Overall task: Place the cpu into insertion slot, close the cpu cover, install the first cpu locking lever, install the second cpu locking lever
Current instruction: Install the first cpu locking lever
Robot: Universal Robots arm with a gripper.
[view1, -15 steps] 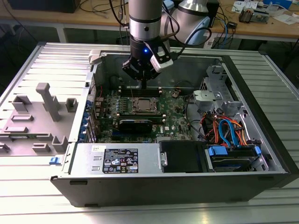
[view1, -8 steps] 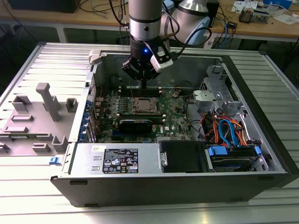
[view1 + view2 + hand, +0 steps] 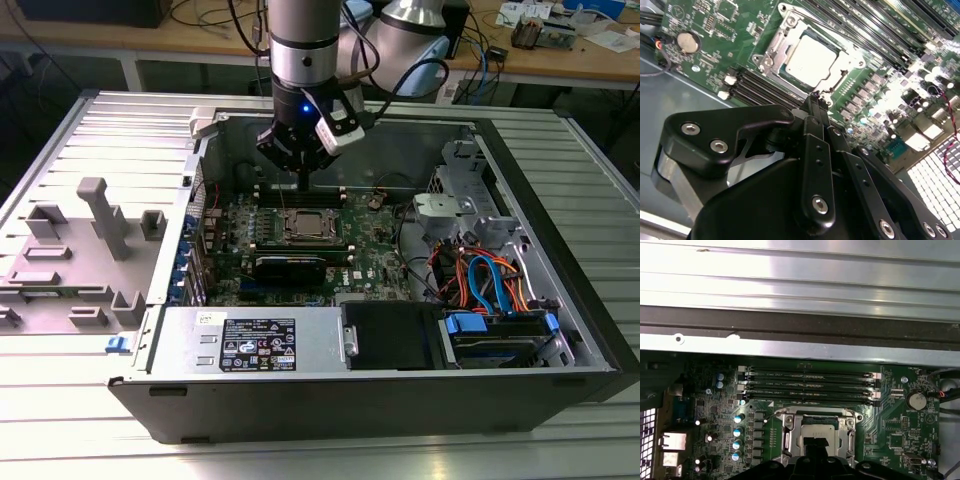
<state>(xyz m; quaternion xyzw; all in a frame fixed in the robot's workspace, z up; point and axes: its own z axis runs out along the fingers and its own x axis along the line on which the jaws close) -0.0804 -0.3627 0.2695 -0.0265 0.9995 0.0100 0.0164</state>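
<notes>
Chip (image 3: 810, 59) lies seated under its cover (image 3: 774, 50), mid-frame in the exterior view, directly below the gripper (image 3: 303, 182), whose fingers (image 3: 816, 150) are pinched together just beside the cover's edge.

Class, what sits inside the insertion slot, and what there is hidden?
The cpu lies inside the insertion slot, its silvery top showing through the cpu cover window. The slot's floor beneath the chip is covered.
</notes>
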